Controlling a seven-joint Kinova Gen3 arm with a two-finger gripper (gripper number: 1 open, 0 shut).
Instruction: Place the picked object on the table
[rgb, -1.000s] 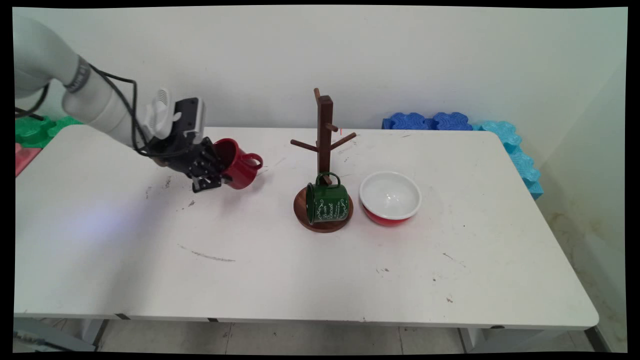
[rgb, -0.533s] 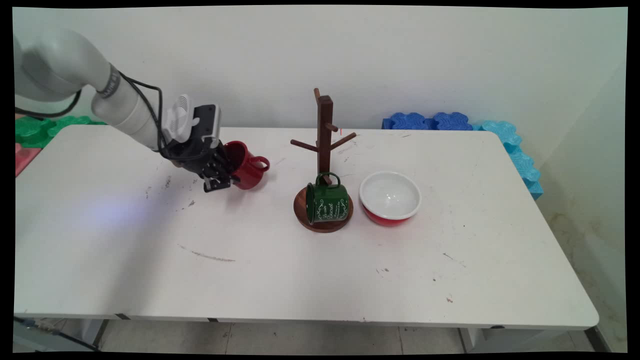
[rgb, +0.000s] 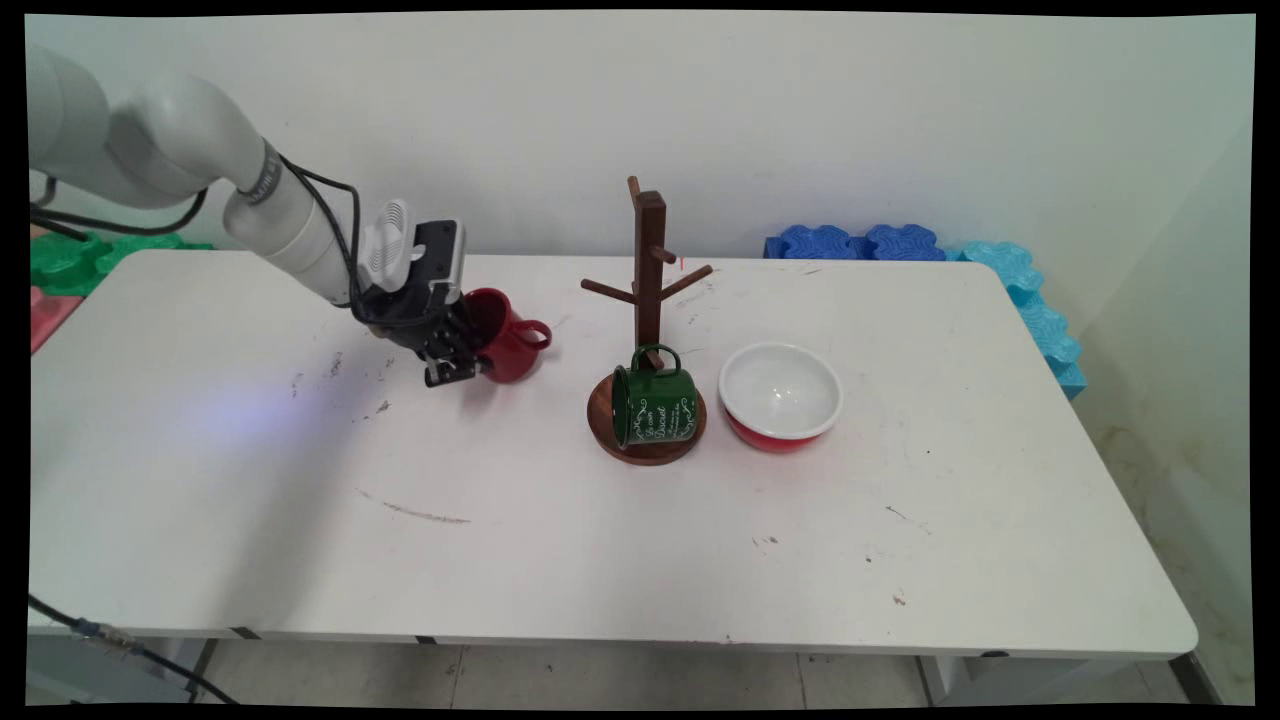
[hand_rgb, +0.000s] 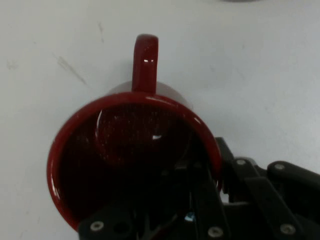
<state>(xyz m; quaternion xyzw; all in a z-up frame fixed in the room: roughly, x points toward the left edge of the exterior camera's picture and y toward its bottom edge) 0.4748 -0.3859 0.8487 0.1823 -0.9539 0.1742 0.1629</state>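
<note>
While tilted, the end effector (rgb: 462, 357) pinches the red mug's (rgb: 512, 348) rim.

The gripper (rgb: 462, 357), clamped on the rim of the red mug (rgb: 510, 345), is carrying it rightward across the table toward the wooden mug tree (rgb: 648, 300), closing the gap.

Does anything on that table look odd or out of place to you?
Yes, two mugs. The green mug lies on its side on the wooden mug stand's round base rather than hanging from a peg. The gripper holds the red mug tipped over by its rim. Nothing looks spilled or broken.
</note>
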